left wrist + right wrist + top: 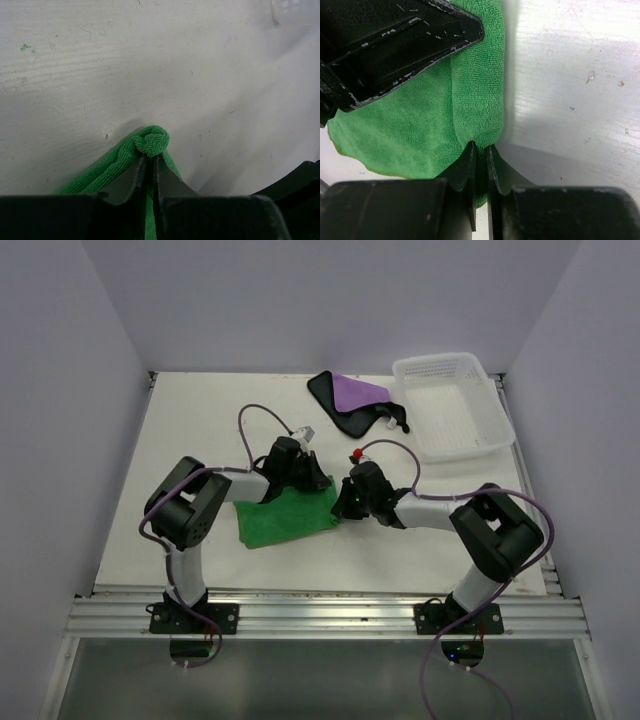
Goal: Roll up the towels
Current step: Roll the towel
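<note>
Working on the green towel (pixel 285 518), spread loosely and partly doubled over at the middle of the table (pixel 200 420), a little toward the near edge. Pinched by the left gripper (pixel 151 159) at its far edge, with jaws all but together on a bunched fold and a small knot of green pile pushed out past the tips. Pinched as well by the right gripper (pixel 481 150) at its right-hand edge, with jaws nearly closed on a thick, folded-over band of cloth. Seems to be the very start of the roll: two holds taken at the two ends of the right-hand edge, no tube formed yet. Calls next for lifting the held edge slightly and turning it over toward the opposite side, both arms moving in step to keep that edge straight, then tucking and turning again until rolled through. Needs care to keep the two grippers, so near each other, from knocking together. Leaves the purple towel (pixel 352 395) untouched, crumpled by the far edge, just beside the white basket (pixel 450 405) in the far right corner; to be rolled afterwards.
</note>
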### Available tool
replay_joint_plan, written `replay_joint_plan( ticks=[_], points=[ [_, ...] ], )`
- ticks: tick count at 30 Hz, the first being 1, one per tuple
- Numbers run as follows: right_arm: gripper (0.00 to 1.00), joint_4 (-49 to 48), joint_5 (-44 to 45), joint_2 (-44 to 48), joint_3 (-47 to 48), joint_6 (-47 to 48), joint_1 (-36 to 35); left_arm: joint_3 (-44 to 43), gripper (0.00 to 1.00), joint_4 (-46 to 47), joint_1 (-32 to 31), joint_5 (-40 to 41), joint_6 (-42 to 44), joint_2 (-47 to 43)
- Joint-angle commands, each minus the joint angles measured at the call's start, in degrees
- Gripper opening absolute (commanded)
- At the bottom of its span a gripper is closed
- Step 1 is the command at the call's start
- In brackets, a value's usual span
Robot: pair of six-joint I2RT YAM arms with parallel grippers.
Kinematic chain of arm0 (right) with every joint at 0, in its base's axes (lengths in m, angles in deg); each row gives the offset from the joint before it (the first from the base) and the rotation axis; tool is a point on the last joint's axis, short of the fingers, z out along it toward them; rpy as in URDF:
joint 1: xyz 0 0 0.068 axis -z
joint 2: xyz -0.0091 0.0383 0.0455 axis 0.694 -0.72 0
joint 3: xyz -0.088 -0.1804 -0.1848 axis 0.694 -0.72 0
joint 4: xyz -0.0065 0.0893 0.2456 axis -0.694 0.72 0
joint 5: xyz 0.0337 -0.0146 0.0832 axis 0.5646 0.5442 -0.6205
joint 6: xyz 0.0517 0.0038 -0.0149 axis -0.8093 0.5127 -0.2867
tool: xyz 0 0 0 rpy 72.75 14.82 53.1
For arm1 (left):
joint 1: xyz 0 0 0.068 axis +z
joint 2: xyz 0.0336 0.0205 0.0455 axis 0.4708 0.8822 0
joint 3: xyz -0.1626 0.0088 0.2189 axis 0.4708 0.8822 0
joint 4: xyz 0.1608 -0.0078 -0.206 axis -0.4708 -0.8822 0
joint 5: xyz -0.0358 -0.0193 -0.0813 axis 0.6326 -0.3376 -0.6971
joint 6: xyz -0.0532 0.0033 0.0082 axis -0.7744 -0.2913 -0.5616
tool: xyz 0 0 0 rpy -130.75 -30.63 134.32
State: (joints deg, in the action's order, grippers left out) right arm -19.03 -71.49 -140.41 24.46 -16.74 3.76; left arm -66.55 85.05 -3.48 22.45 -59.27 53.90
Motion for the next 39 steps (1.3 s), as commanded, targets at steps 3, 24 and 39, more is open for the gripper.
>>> replay_joint_plan(
  ticks=[3, 24, 39],
  points=[
    [0.00, 11.35, 6.09, -1.75, -2.00, 4.18, -1.04, -0.45, 0.11, -3.46, 0.63, 3.51, 0.33, -2.59],
    [0.00, 18.74, 28.86, 4.67, 4.15, 15.26, -11.84, -9.42, 0.46, -21.48, 5.29, -0.27, 1.47, -13.13],
    [0.00, 29.63, 42.31, -5.78, 16.36, 17.19, -18.61, -9.93, 0.48, -25.70, 6.25, -0.71, 1.38, -14.72]
  ],
)
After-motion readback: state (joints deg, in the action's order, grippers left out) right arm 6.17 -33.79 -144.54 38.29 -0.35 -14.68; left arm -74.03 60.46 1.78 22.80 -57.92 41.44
